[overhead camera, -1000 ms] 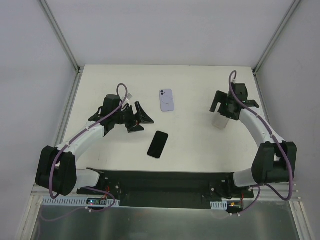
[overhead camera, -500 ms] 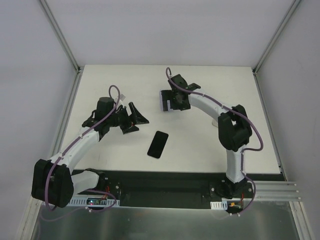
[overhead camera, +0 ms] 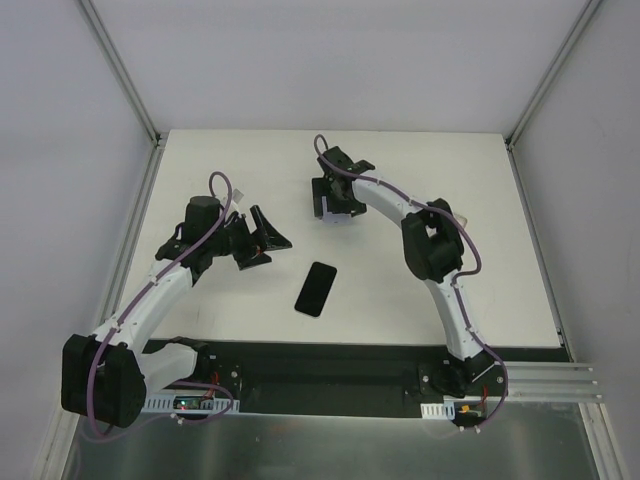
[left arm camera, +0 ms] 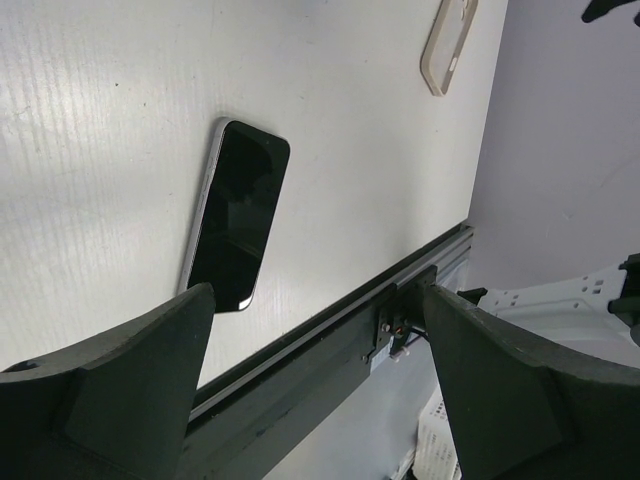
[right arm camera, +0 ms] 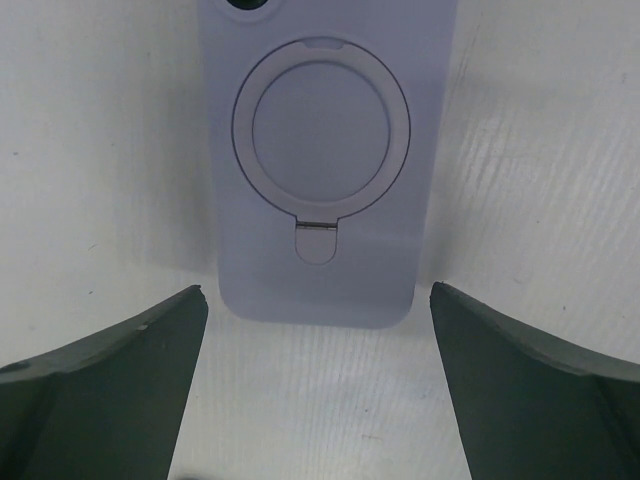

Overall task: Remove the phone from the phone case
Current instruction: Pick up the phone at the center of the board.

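**Phone.** The phone (overhead camera: 316, 288) is lying flat on the white table (overhead camera: 480, 270), dark screen facing up, in the near-centre area ahead of the two arm bases. It is lying bare and well apart from the phone case (right arm camera: 320, 150). In the left wrist view, a thin pale edge is showing along its long side, and its lower end is pointing toward the black rail (left arm camera: 330, 335) at the near edge of the table.

**Second phone.** A second phone is lying flat farther back on the table, past the phone, with its back facing up. A round ring stand (right arm camera: 320, 125) is lying folded flat against that back. The second phone is pale lavender.

**Right gripper.** The right gripper (overhead camera: 335, 205) is hovering directly over the lavender phone. Its jaws are standing wide open, holding nothing. In the right wrist view, its two dark fingers (right arm camera: 110, 380) are showing on either side of the near end of the lavender phone, both clear of it.

**Left gripper.** The left gripper (overhead camera: 272, 247) is hanging over the left part of the table, to the left of the phone and apart from it. Its jaws are likewise standing open and empty, pointing toward the phone.
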{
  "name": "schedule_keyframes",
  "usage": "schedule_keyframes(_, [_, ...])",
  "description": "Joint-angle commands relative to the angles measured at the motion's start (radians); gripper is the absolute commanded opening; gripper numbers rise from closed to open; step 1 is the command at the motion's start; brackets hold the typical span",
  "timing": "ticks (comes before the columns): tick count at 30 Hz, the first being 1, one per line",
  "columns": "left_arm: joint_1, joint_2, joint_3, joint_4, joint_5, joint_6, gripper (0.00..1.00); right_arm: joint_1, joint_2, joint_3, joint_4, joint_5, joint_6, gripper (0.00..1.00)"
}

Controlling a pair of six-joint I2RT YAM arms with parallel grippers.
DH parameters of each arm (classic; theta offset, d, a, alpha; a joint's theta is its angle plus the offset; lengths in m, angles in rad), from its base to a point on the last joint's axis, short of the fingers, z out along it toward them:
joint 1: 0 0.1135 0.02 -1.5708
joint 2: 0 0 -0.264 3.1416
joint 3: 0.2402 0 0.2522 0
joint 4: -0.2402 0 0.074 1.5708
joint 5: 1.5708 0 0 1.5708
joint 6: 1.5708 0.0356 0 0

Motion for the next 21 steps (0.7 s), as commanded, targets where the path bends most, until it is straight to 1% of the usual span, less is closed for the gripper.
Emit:
schedule_keyframes(1, [0.010, -0.021, 0.005, -0.017, -0.005, 0.034, 0.84, 0.021, 0.063, 0.091, -0.072, 0.037, 0.006, 0.96])
schedule_keyframes(4, [0.010, -0.015, 0.002, -0.017, 0.003, 0.032, 0.85, 0.026, 0.118, 0.137, -0.109, 0.069, 0.020, 0.96])
schedule_keyframes(7, [0.012, -0.019, -0.001, -0.016, 0.004, 0.032, 0.85, 0.027, 0.130, 0.142, -0.129, 0.104, 0.029, 0.96])
schedule_keyframes(9, [0.012, -0.024, -0.001, -0.017, 0.006, 0.032, 0.85, 0.027, 0.123, 0.132, -0.118, 0.104, 0.028, 0.99])
schedule_keyframes(12, [0.012, -0.019, 0.002, -0.017, 0.015, 0.037, 0.86, 0.027, 0.090, 0.092, -0.080, 0.089, 0.022, 0.88])
schedule_keyframes(13, [0.012, -0.013, 0.005, -0.017, 0.024, 0.040, 0.86, 0.026, 0.068, 0.081, -0.062, 0.077, 0.016, 0.72])
schedule_keyframes(14, [0.012, -0.001, 0.006, -0.016, 0.045, 0.044, 0.86, 0.026, 0.055, 0.058, -0.051, 0.064, 0.011, 0.65])
schedule_keyframes(15, [0.012, 0.008, 0.011, -0.017, 0.053, 0.044, 0.86, 0.024, 0.028, 0.047, -0.040, 0.034, 0.006, 0.51])
schedule_keyframes(16, [0.013, 0.014, 0.012, -0.016, 0.059, 0.046, 0.86, 0.020, 0.012, 0.038, -0.029, 0.024, 0.000, 0.43])
schedule_keyframes(17, [0.013, 0.027, 0.014, -0.017, 0.058, 0.046, 0.87, 0.020, -0.006, 0.008, -0.022, 0.014, -0.015, 0.38])
schedule_keyframes(18, [0.015, 0.036, 0.017, -0.014, 0.058, 0.046, 0.87, 0.018, -0.026, -0.011, -0.014, 0.004, -0.026, 0.30])
schedule_keyframes(20, [0.022, 0.086, 0.025, -0.007, 0.061, 0.050, 0.90, 0.015, -0.101, -0.069, 0.020, -0.014, -0.047, 0.27])
schedule_keyframes(21, [0.027, 0.109, 0.037, 0.006, 0.081, 0.047, 0.90, 0.013, -0.132, -0.130, 0.033, -0.028, -0.052, 0.22])
